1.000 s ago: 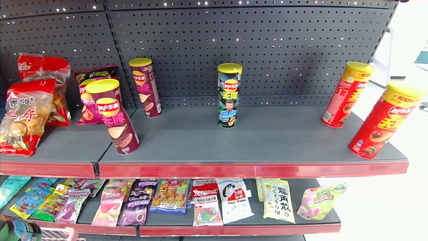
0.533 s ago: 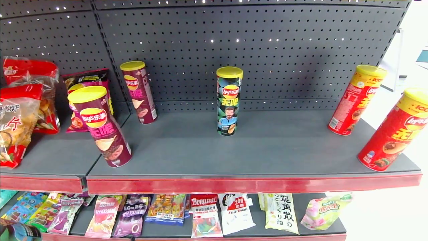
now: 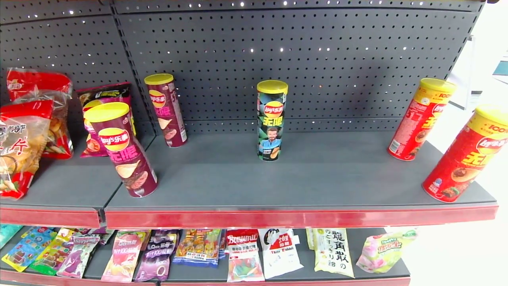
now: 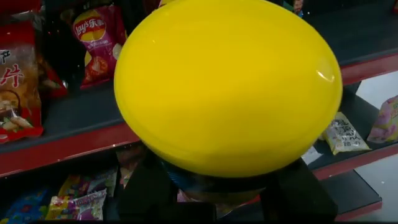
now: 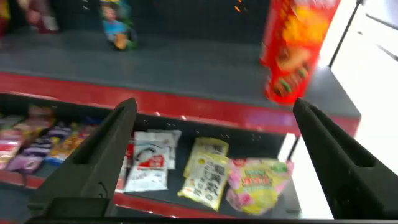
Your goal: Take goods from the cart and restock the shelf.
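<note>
Grey shelf (image 3: 278,178), shelved cans (image 3: 272,119) unmoved; the head camera and both grippers have shifted, squaring up for placement. Left end effector (image 4: 224,194) pinches a yellow-lidded can (image 4: 227,81) before the shelf edge; right end effector (image 5: 214,146) spread, empty.

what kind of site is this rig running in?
Looks like a retail store aisle, or a mock-up of one: a pegboard-backed shelf with a red front edge, chip cans spaced along it, and snack packets on the tier below.
</note>
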### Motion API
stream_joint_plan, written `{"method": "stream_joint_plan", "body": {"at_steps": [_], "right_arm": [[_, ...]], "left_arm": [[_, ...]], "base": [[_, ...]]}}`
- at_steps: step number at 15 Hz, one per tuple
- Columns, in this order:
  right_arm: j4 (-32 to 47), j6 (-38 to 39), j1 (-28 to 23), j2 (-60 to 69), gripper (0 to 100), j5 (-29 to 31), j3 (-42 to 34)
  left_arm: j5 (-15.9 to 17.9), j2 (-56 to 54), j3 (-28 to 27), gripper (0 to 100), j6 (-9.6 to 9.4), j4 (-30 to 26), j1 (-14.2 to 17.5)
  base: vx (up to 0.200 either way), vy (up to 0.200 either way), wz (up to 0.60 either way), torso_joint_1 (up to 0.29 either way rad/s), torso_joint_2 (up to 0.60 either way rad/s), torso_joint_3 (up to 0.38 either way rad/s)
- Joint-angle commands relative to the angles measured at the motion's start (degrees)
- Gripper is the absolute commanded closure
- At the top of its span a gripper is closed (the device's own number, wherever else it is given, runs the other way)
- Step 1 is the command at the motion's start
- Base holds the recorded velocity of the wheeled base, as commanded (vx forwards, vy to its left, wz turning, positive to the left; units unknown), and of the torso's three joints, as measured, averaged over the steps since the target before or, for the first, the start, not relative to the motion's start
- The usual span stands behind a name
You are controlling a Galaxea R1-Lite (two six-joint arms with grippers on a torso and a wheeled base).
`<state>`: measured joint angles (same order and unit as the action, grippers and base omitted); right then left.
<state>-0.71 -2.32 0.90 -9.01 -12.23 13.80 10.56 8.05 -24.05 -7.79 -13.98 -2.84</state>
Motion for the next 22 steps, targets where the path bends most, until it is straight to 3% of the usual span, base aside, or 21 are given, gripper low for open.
{"method": "stream_joint_plan", "body": {"at_steps": [1,3,4,8,13,22], "right_arm": [[0.1,-2.4,3.1,-14.7,0,-8.3,8.6],[-0.6,-3.7,3.3,-22.1,0,-9.0,10.5],[-0.7,-5.5,4.7,-28.9,0,-9.0,14.2],[-1.8,-6.2,15.6,-49.2,0,-8.8,29.3],[-28.1,-6.1,17.8,-76.6,0,-7.5,33.9],[-28.6,-1.4,24.9,-94.8,0,-5.4,51.2]], "left_arm": [[0.4,-0.4,0.8,100,0.41,0.0,-0.3],[0.4,-0.7,2.3,100,0.41,0.0,-0.3],[-2.1,-0.2,2.9,100,0.32,0.0,0.1],[-2.2,1.9,2.7,100,0.76,0.2,-0.1],[-4.1,2.4,2.2,100,0.67,0.1,-0.1],[-5.3,3.9,2.1,100,0.58,0.1,-0.1]], "base": [[0.000,0.000,0.00,0.000,0.00,0.000],[0.000,0.000,0.00,0.000,0.00,0.000],[0.000,0.000,0.00,0.000,0.00,0.000],[0.000,0.000,0.00,0.000,0.00,0.000],[0.000,0.000,0.00,0.000,0.00,0.000],[0.000,0.000,0.00,0.000,0.00,0.000]]}}
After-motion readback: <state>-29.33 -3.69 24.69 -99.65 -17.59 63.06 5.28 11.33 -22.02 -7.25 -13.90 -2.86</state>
